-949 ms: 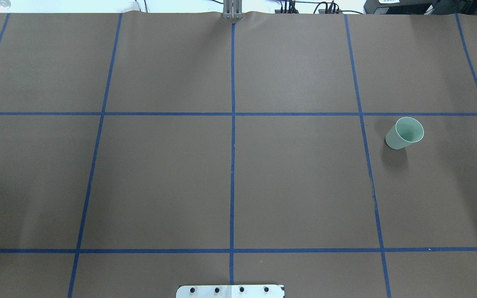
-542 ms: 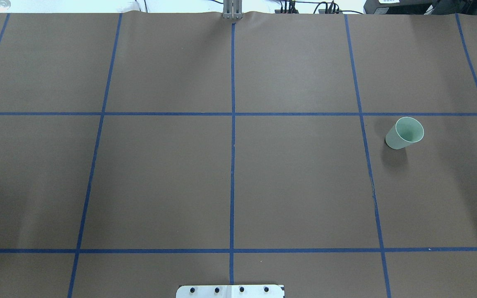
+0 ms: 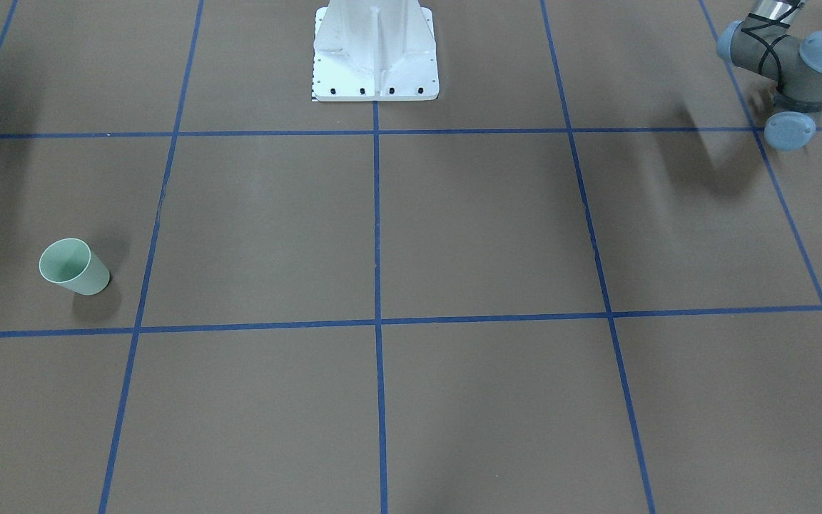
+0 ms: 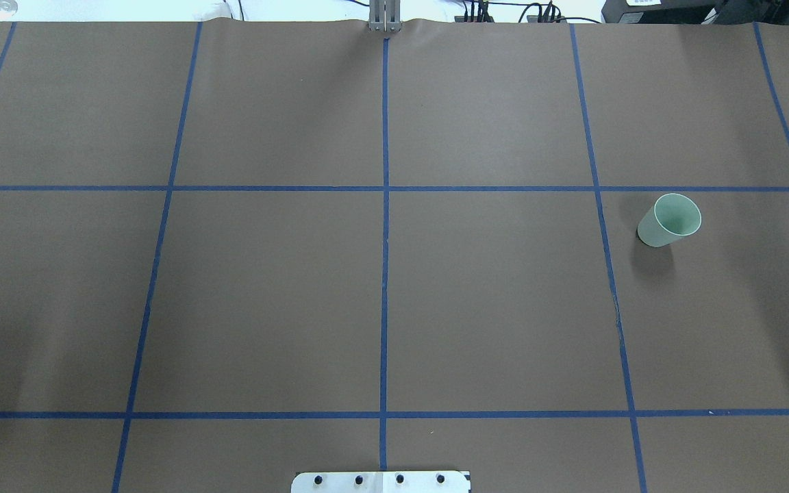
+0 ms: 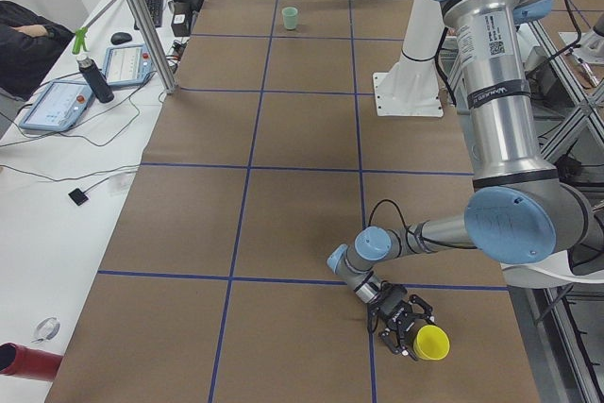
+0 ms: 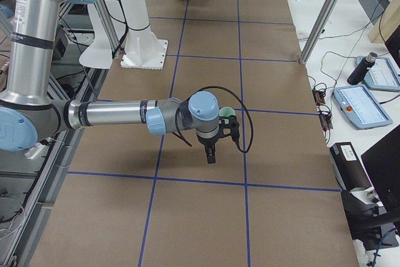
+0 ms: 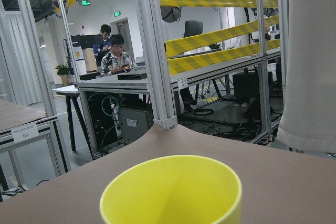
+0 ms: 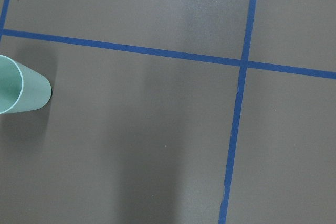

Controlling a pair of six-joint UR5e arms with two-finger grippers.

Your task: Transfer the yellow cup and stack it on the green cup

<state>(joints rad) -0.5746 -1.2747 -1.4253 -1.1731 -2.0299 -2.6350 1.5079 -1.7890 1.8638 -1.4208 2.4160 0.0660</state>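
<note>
Cups, two: yellow cup (image 7: pixel 173 192) upright, long axis vertical, mouth up — at left end of table (image 4: pixel 264 294), just beside my left gripper (image 5: pixel 408 335); green cup (image 4: pixel 668 220) upright, mouth up, right side, near my right gripper (image 6: pixel 211 154). Jaws, both grippers — wide open.

Lit brightly and evenly from above. Throws a short soft shadow beside the green cup (image 4: pixel 668 220) and wide faint smears across the table (image 3: pixel 482 228). Sharp in the fixed views. Blurs slightly, perhaps, at the left arm (image 3: pixel 785 64). Blows out to white beyond the table's far edge overhead. Softens at the yellow cup (image 7: pixel 168 198) close to the lens.
</note>
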